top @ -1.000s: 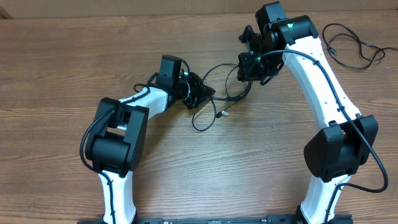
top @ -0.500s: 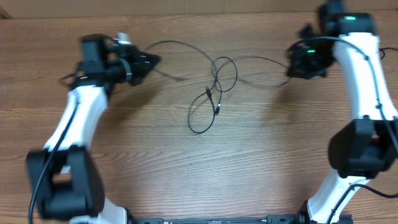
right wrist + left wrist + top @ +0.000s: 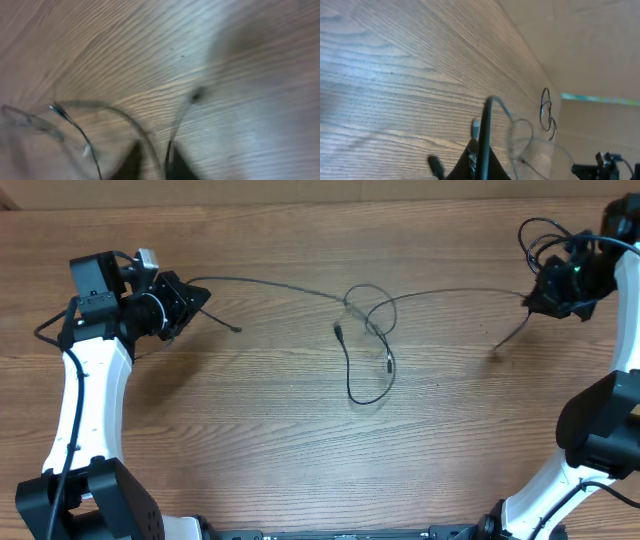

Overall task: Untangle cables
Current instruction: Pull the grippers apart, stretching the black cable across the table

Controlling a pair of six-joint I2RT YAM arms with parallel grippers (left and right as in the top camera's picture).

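Jaws of the left gripper (image 3: 198, 297) are clamped tight on one strand of the cables (image 3: 280, 283), and the left wrist view shows that thin black line running out from between the tips. On the right gripper (image 3: 532, 298) the jaws look narrow, with a strand lying in the gap. The blurred wrist view does not show whether they pinch it or only cradle it.

The grippers sit well apart, the left at about 10 o'clock on the table (image 3: 300, 470) and the right at about 2 o'clock. This is probably meant to draw the strands into long spans and confine the snarl to one spot. The strands cross just toward 12 o'clock from the table's centre, and a loop (image 3: 365, 395) and two plug ends (image 3: 338, 332) droop from there toward 6 o'clock. The crossing does not look undone yet.
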